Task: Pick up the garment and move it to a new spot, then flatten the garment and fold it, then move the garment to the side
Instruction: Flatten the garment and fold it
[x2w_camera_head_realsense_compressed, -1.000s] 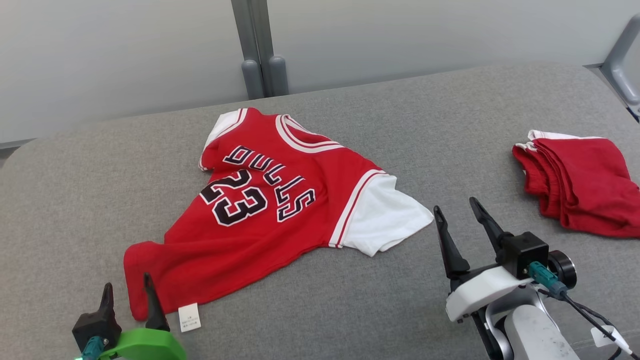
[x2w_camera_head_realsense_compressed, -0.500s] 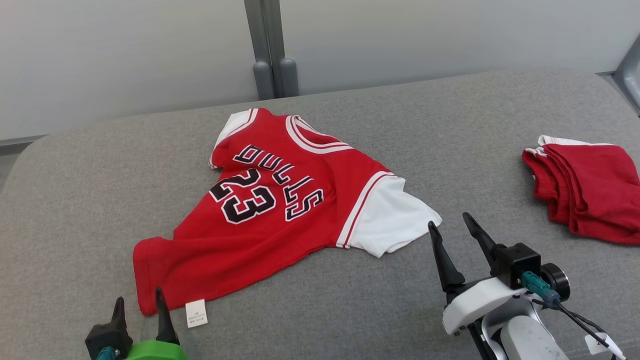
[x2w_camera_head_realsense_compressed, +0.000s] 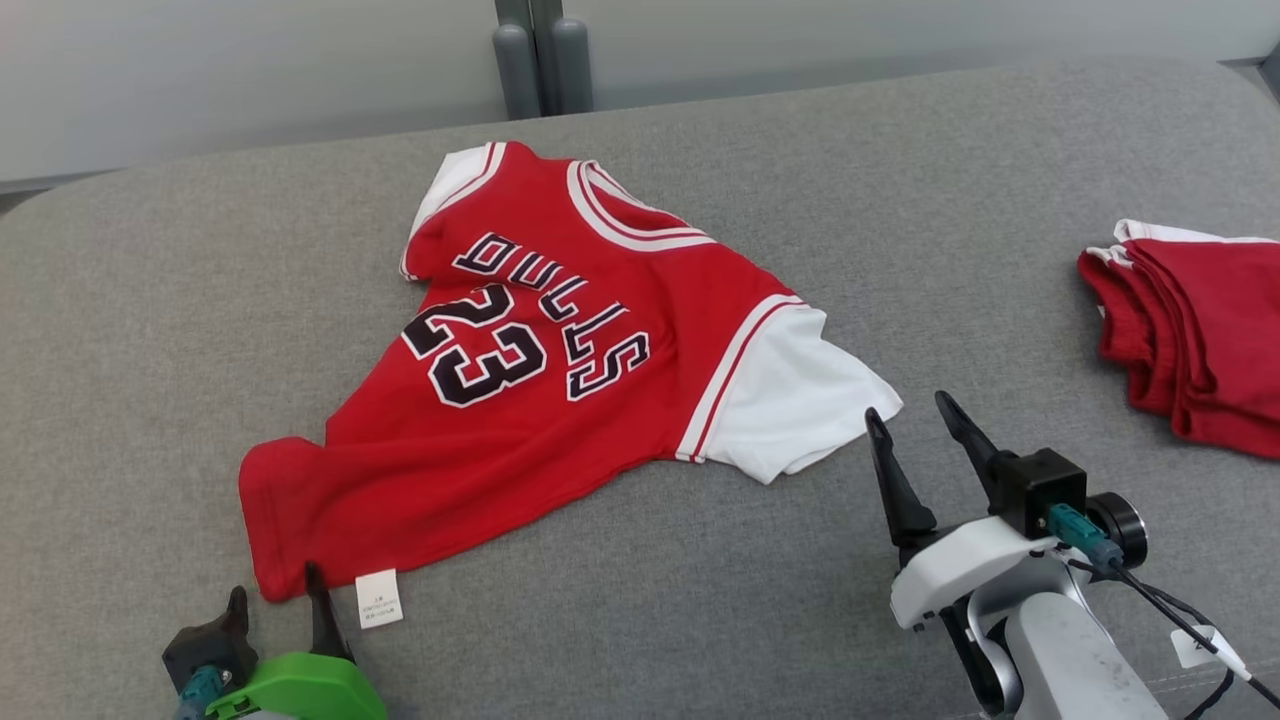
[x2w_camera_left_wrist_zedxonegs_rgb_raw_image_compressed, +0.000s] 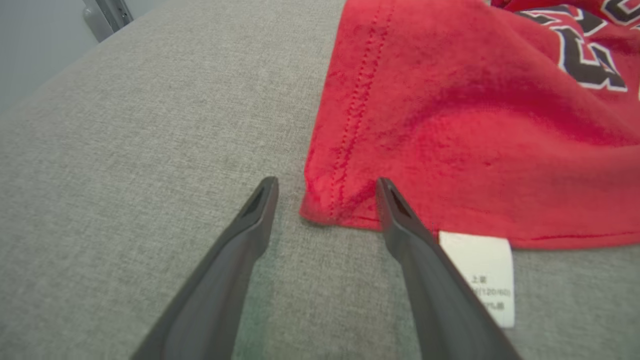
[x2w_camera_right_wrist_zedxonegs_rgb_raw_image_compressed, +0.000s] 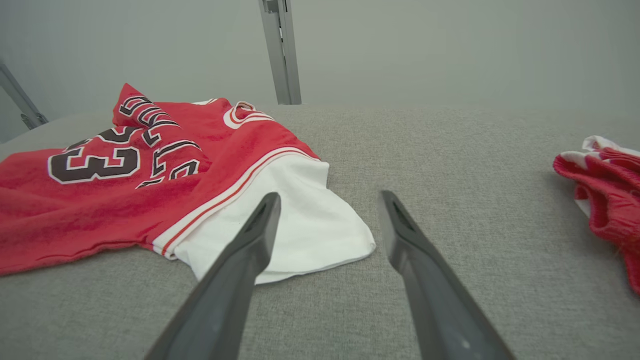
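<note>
Nearest me, my left gripper (x2w_camera_left_wrist_zedxonegs_rgb_raw_image_compressed: 326, 181) is low over the grey cushion (x2w_camera_head_realsense_compressed: 700, 600) with its fingers spread wide and nothing between them. In the left wrist view its tips straddle the hem corner (x2w_camera_left_wrist_zedxonegs_rgb_raw_image_compressed: 325, 210) of the jersey (x2w_camera_head_realsense_compressed: 520, 400). One finger is out on bare cushion, and the other is at the hem edge beside the white label (x2w_camera_head_realsense_compressed: 378, 598). I cannot tell whether that finger touches the cloth.

A little further out, my right gripper (x2w_camera_head_realsense_compressed: 908, 405) is just as wide open and also empty. It points at the tip of the white sleeve (x2w_camera_head_realsense_compressed: 790, 400), close to it but not on it.

The jersey lies face up, slanting from that near-left hem corner up to its collar at the far side. It is opened out but rumpled, with the hem corner bunched, and nothing is folded yet. Well off to the right lies a folded red pile (x2w_camera_head_realsense_compressed: 1200, 340), apart from the jersey. Beyond the cushion's far edge stands a grey post (x2w_camera_head_realsense_compressed: 530, 50).

I judge I'm in the approach to a two-point grasp, either to lift the jersey or to pull it flat. Next, the left must slide in until the corner sits deep between its fingers, then pinch. The right must reach the sleeve edge and get one finger under it without pushing it into a crease.
</note>
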